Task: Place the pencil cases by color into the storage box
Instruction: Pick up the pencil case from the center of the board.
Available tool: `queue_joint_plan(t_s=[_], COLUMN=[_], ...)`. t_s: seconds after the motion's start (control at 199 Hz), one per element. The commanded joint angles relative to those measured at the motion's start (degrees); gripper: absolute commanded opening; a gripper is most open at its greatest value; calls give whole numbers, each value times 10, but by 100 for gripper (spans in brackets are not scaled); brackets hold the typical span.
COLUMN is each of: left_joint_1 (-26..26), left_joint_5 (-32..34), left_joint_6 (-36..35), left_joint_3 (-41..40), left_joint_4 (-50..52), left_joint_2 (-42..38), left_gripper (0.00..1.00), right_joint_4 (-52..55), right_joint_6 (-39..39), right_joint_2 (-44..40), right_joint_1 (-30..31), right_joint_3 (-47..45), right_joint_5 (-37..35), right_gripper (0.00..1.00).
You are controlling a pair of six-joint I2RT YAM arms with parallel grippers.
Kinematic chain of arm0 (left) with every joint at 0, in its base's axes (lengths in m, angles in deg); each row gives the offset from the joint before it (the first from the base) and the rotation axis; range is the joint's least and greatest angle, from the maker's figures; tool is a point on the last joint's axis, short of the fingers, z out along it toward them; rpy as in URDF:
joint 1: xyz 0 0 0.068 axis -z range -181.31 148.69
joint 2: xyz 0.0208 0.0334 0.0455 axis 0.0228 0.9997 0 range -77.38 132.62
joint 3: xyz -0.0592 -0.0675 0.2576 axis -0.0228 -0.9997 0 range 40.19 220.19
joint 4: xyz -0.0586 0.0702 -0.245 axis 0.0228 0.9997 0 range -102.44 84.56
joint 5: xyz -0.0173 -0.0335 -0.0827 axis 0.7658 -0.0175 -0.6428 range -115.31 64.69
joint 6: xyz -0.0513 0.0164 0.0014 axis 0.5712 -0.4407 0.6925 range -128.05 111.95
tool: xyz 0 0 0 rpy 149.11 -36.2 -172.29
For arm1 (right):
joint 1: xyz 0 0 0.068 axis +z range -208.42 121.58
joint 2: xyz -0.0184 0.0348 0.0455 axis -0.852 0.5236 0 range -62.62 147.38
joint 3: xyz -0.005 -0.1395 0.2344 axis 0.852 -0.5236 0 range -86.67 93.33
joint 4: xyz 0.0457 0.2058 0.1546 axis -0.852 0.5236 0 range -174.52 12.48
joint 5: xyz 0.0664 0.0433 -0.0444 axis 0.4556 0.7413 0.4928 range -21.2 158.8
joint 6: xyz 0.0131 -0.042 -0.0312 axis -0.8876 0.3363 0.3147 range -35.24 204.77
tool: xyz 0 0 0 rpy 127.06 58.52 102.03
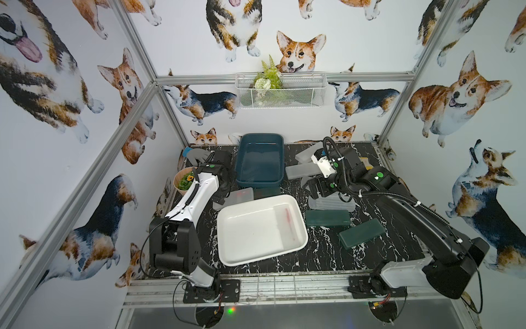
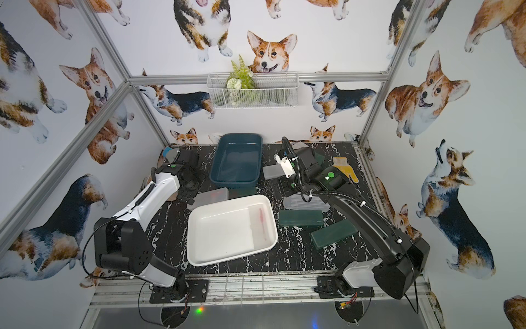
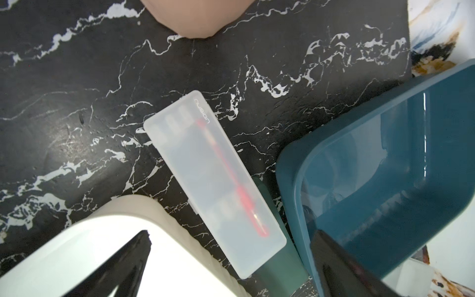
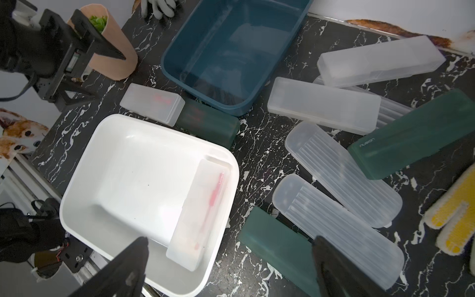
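A white storage box point(image 1: 250, 233) at table centre holds one frosted pencil case point(image 4: 203, 210). Behind it stands a dark blue storage box point(image 1: 260, 159), seemingly empty. Between the two boxes lie a frosted case with a red pen inside point(image 3: 216, 180) and a dark green case point(image 4: 210, 123). My left gripper point(image 3: 231, 236) hangs open above that frosted case, touching nothing. Right of the white box lie three dark green cases point(image 1: 327, 218) point(image 1: 361, 233) and several frosted ones point(image 4: 341, 172). My right gripper point(image 4: 231, 240) stands open and empty above them.
A paper cup of greenery point(image 1: 185, 179) and a grey glove point(image 1: 196, 155) sit at the back left. A yellow glove point(image 4: 452, 218) lies at the right edge. A wire basket point(image 1: 280, 89) hangs on the back wall.
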Motion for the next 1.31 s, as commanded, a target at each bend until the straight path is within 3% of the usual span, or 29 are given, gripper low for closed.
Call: queue_joint_plan(t_s=[0.0, 0.521, 0.902, 1.303], left_joint_1=[3, 5, 5, 15], left_joint_5=[-4, -11, -20, -21], left_joint_6=[87, 136, 147, 180], left_joint_3=[-15, -18, -11, -46], left_joint_4=[17, -3, -33, -38], left_joint_2=[-1, 43, 90, 76], left_gripper=[100, 100, 100, 100], right_joint_4=[-44, -70, -60, -55], right_joint_6=[53, 66, 78, 89], right_joint_2=[-28, -58, -46, -43], right_joint_1=[0, 3, 24, 24], right_joint_3=[-27, -73, -64, -70], right_joint_5=[25, 95, 101, 104], right_gripper=[100, 99, 99, 100])
